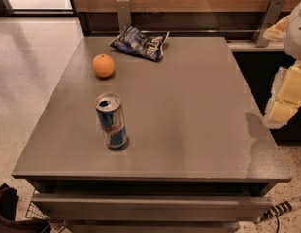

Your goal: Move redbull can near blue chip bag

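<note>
The redbull can (111, 121) stands upright on the grey table (189, 110), near the front left, its silver top with the open tab hole facing up. The blue chip bag (139, 42) lies crumpled and flat at the table's far edge, well behind the can. My gripper (285, 97) shows as pale yellow and white parts at the right edge of the view, beyond the table's right side, far from both the can and the bag and holding nothing that I can see.
A round orange fruit (103, 65) sits on the table between the can and the bag, a little to the left. A wooden wall with metal brackets (123, 12) runs behind the table. Floor lies to the left.
</note>
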Robot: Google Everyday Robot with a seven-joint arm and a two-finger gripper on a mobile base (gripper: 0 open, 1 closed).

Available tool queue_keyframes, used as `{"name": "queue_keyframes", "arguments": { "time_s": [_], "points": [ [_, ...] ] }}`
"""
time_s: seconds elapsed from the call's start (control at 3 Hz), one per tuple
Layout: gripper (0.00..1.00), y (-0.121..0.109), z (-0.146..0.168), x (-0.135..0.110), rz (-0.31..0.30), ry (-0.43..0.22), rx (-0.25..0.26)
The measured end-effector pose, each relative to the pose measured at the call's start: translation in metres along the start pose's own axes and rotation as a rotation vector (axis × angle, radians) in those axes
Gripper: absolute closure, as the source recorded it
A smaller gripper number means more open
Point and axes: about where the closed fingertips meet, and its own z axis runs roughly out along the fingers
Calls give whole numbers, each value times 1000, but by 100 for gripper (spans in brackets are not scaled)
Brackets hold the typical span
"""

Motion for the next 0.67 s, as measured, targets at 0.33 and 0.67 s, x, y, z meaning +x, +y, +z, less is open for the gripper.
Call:
{"name": "queue_keyframes", "arguments": {
  "time_s": [0.33,0.67],
  "points": [
    [0,0,0,0,0,0,0],
    [0,2,2,-9,-3,-57,-3]
  ]
}}
